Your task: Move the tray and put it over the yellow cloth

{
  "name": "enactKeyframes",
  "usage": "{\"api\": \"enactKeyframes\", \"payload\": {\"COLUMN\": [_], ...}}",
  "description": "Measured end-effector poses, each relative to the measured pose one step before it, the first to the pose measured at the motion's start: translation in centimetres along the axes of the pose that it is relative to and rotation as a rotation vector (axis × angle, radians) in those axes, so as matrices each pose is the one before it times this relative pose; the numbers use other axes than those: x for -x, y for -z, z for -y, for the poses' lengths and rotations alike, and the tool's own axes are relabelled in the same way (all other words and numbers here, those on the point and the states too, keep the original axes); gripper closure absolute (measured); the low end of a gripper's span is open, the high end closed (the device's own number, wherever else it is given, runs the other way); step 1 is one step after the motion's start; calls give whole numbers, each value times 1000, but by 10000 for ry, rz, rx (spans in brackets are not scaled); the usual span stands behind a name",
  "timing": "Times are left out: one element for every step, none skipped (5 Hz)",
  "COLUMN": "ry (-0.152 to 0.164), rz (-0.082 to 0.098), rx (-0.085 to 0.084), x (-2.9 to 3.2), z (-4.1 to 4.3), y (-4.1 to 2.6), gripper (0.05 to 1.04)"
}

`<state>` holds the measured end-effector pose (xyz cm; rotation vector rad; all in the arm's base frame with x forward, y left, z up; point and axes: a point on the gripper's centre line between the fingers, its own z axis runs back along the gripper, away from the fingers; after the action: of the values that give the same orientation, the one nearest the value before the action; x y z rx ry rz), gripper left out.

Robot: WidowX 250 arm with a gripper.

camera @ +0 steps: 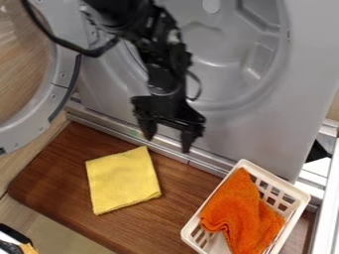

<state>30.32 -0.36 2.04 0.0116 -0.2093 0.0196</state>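
The gripper hangs open in the upper middle of the view, in front of the grey machine, with nothing between its fingers. Below and left of it, a folded yellow cloth lies flat on the brown wooden board. At the lower right stands a white slatted tray, set at a slant, apart from the cloth and from the gripper. An orange cloth lies inside the tray and hides much of its bottom.
Behind the board rises the grey machine front with its round opening. Its open round door stands at the left. A metal rail runs along the board's back edge. A black and white object is at the lower left corner.
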Motion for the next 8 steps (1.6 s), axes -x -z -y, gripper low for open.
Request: {"api": "enactKeyframes", "payload": {"ry": [704, 241, 209, 268, 249, 355, -64, -39], "rz": [-50, -152, -96, -178, -100, -369, -304, -138], "rx": [580, 494, 426, 386, 246, -279, -377, 22], "x": [-253, 372, 413, 522, 511, 201, -28, -12], "z": [2698, 2202, 1400, 1638, 1045, 113, -355, 60], "y": [1164, 1181, 1146, 1187, 1669, 1120, 128, -80], "gripper": [84, 84, 84, 84, 130, 390, 707, 867]}}
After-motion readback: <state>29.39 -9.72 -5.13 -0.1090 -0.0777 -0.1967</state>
